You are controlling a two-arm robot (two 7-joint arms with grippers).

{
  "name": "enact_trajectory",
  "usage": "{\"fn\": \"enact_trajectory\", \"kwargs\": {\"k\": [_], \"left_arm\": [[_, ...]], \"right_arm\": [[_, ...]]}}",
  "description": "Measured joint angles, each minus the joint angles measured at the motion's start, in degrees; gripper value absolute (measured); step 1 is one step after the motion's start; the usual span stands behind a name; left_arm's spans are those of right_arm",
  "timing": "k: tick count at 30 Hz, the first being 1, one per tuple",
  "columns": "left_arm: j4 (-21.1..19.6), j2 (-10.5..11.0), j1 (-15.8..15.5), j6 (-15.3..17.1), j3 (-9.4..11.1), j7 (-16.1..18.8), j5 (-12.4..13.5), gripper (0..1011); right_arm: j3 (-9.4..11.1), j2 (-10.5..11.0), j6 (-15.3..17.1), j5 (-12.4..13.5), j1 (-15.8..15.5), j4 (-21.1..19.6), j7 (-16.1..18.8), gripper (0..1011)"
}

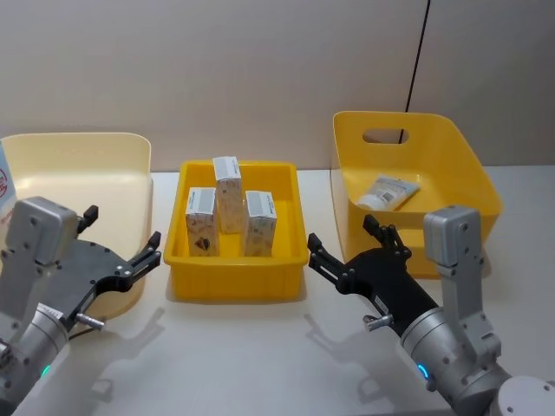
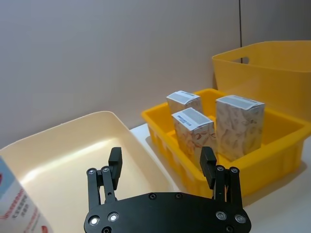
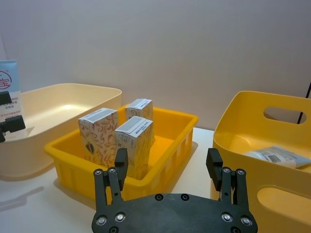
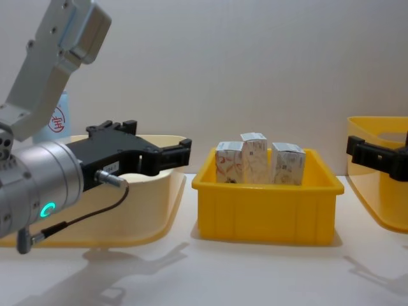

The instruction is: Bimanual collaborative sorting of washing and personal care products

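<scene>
Edges cut off most of one light-blue tube [image 1: 4, 185]. It stands upright at the left end of the pale cream bin [image 1: 130, 149], at my 10 o'clock. My left arm and the bin wall hide its base, so I cannot tell whether it stands inside the bin. The second tube [image 1: 388, 192] lies flat in the deep yellow bin [image 1: 468, 178] at my 2 o'clock, with its print too small to read. From the chest, the front wall of the shallow yellow tray [image 1: 234, 282] covers the lower halves of the cartons.

Everything rests on a white worktop [image 1: 260, 355] against a plain beige wall [image 1: 260, 69], with a dark cable [image 1: 421, 52] running down it.

I count two tubes, three white cartons with orange-red swirls and three bins. The cartons [image 1: 230, 192] stand upright and close together in the tray at 12 o'clock.

My left jaws hover wide open and hold nothing. They are near the cream bin's right rim, at 9 o'clock from the tray. My right jaws are also spread wide and empty, low over the worktop between the tray and the deep bin, at 4 o'clock from the tray.
</scene>
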Motion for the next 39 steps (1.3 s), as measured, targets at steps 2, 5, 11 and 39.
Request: {"fn": "enact_trajectory", "kwargs": {"k": [2,5,11,39], "left_arm": [[-0.17,0.15,0.33,-0.45,0.21,1.27,0.90,1000],[-0.35,0.30,0.64,-0.88,0.40,2.56,1.81,1000],[-0.46,0.41,0.86,-1.20,0.53,3.40,2.43,1000],[-0.43,0.38,0.86,-1.21,0.47,3.45,2.47,1000]], "right_arm": [[0.00,0.00,0.00,0.00,-0.01,-0.01,0.00,1001],[0.00,0.00,0.00,0.00,-0.02,-0.01,0.00,1001],[0.02,-0.01,-0.02,0.00,-0.01,0.00,0.43,1001],[-2.44,-1.49,6.79,0.01,7.88,5.53,4.73,1001]]}}
